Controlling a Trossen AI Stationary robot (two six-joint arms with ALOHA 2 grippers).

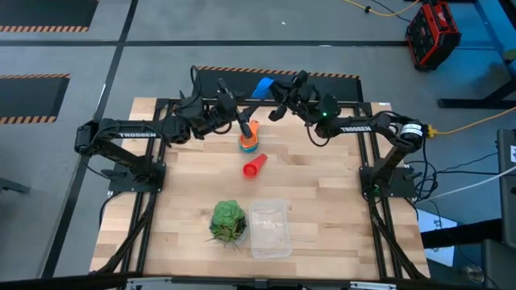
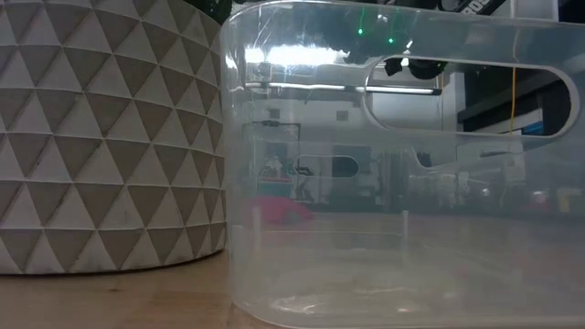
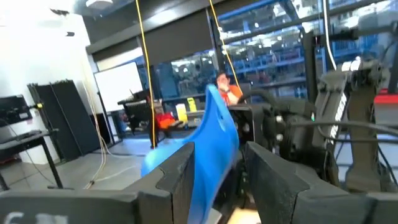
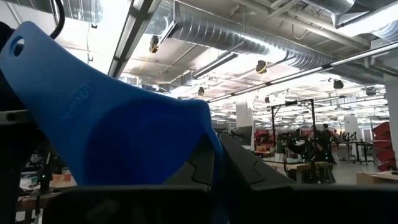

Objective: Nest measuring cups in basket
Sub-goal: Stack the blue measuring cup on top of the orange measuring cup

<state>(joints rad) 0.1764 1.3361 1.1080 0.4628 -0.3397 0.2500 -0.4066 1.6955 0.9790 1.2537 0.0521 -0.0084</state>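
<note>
A blue measuring cup (image 1: 264,86) is in the air over the table's far edge, between my two grippers. My right gripper (image 1: 276,97) is shut on it. My left gripper (image 1: 255,95) is level and open. In the left wrist view its fingers (image 3: 180,177) stand on either side of the blue cup (image 3: 214,137). A stack of nested cups (image 1: 250,141), orange and green among them, stands on the table just nearer. A red cup (image 1: 254,167) lies on its side. The clear basket (image 1: 270,228) sits near the near edge. My right gripper holds the blue cup (image 4: 112,124) by its bowl end (image 4: 186,143), its rim pinched between both fingers. The handle's holed end (image 4: 15,46) points away from the gripper. The cup is lifted clear. My left gripper: I cannot tell whether its fingers touch the cup.
The green leafy ball (image 1: 228,221) stands right beside the basket, on its left; in the low view its patterned pot (image 2: 101,137) and the basket wall (image 2: 411,183) fill the foreground. Bare wood lies between the red cup and the basket.
</note>
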